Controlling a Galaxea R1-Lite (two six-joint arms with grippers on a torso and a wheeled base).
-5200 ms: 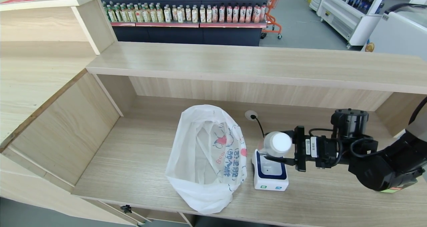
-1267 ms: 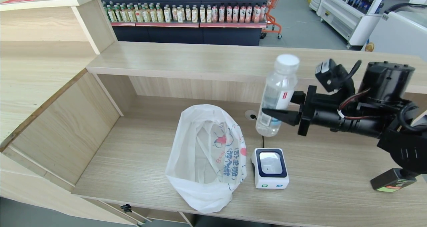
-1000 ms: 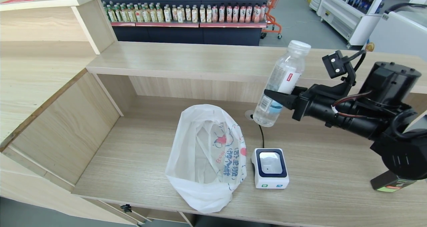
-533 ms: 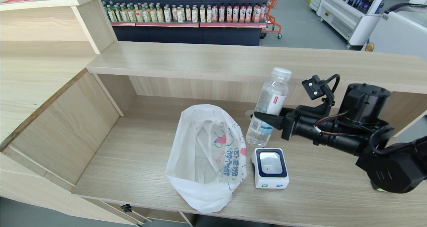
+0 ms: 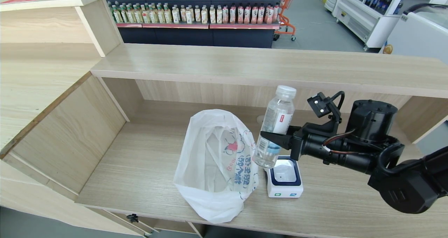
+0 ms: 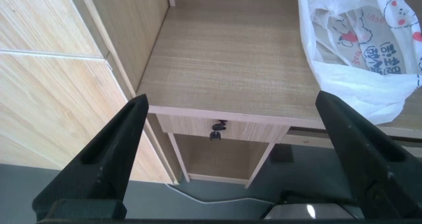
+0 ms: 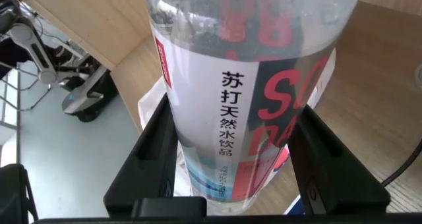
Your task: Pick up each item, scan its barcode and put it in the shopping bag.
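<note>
clear bottle (image 5: 274,126) is near upright, pinched at mid-body by right gripper (image 5: 276,135); it sits lower and further left than half a second ago, base now over scanner (image 5: 284,183) corner, beside shopping bag (image 5: 213,168). left gripper (image 6: 231,165) stands spread.

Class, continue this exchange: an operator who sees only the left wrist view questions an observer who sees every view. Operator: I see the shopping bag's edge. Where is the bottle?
Observer: The right pincer grips the bottle at its label, nearly upright.
Operator: Near the bag?
Observer: In the head view its base shows between the shopping bag and a white scanner.
Operator: Capped?
Observer: Yes, a white cap is on.
</note>
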